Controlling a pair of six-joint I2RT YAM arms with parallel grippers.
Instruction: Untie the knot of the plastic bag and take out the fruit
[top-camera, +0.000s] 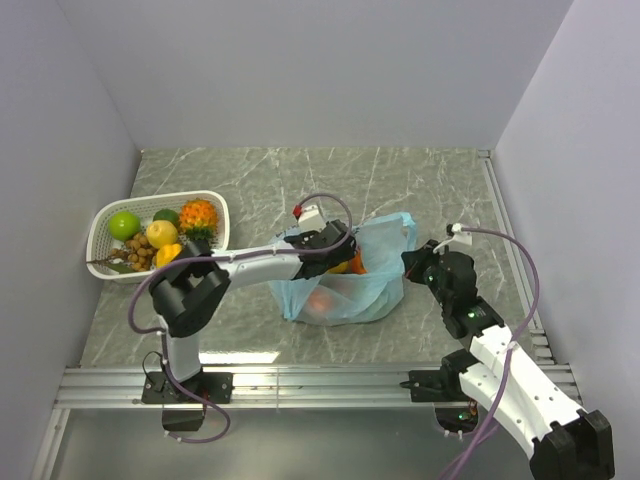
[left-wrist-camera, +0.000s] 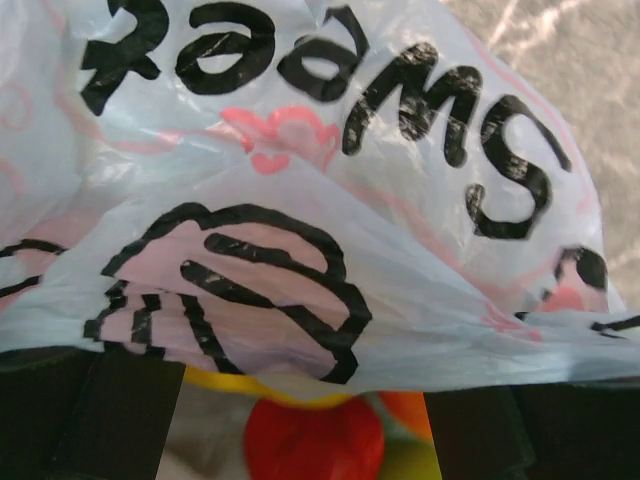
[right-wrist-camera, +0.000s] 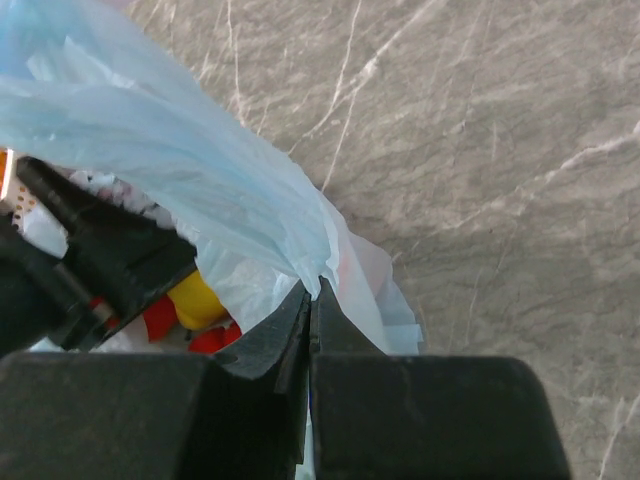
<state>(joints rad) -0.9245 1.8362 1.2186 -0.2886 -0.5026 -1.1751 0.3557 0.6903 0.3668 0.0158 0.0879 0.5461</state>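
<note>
The right claw (right-wrist-camera: 312, 288) was pressed together, pinching a fold of the pale blue crinkly plastic bag (right-wrist-camera: 180, 150) near its mouth. The left claw (left-wrist-camera: 305, 415) was spread wide beneath the bag's printed film, a round red toy fruit (left-wrist-camera: 313, 440) showing between its fingers beside a yellow toy fruit (right-wrist-camera: 195, 300). The bag lay mid-way across the grey marbled surface (top-camera: 430, 190), between the arms, well apart from the white slotted plastic basket (top-camera: 105, 225) at the left.

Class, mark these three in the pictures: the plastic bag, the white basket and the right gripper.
plastic bag (top-camera: 385, 290): top external view, on its pale blue right side.
white basket (top-camera: 160, 199): top external view, on its far rim.
right gripper (right-wrist-camera: 313, 290): right wrist view, between its fingertips, which pinch the bag's edge.
</note>
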